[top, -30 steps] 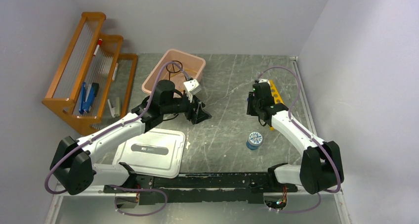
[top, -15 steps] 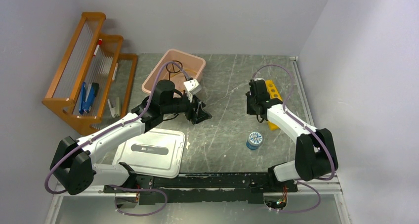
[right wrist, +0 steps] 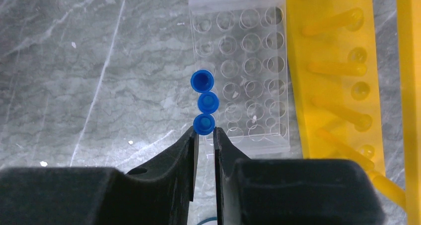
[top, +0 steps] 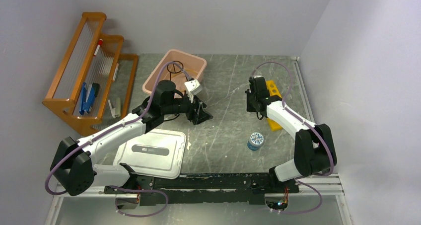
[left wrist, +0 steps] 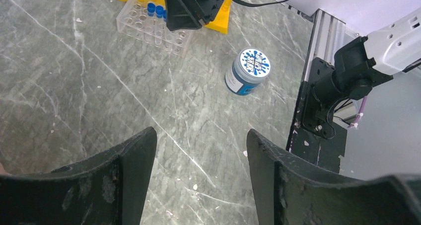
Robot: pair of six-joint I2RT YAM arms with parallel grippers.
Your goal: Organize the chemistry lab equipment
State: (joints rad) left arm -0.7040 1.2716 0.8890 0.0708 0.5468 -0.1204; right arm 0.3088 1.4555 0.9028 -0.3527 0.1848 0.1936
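I count three blue-capped vials in a row in one clear well tray. One yellow tube rack sits just beside it, and one blue-lidded jar stands well apart. My right gripper is pinched on the nearest vial. My left gripper hangs with its fingers wide apart, holding nothing. There is one pink tub, one white lid and one orange wooden rack. The tabletop is grey and veined, and the walls are pale lilac.
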